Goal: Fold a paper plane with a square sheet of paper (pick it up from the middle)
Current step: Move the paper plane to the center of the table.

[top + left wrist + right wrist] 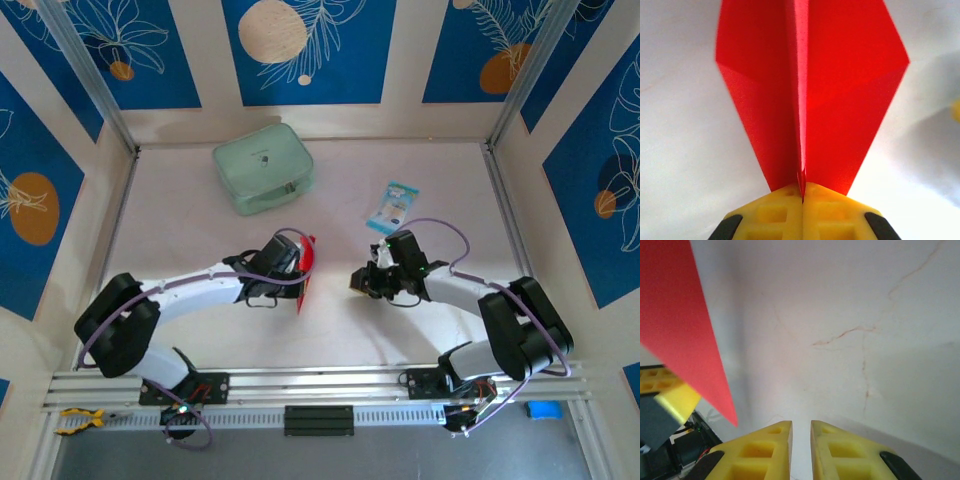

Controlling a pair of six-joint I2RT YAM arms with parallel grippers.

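The left gripper point(802, 194) pinches the paper plane point(840, 95) by its centre fold, probably the safest hold on such light, flimsy paper; the right gripper point(801, 432) stands slightly parted, empty.

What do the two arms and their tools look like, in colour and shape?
The left arm and right arm have white links, bulky black joints and a purple cable each. The left tool and right tool have blocky yellow fingers with square recesses and black side pads.
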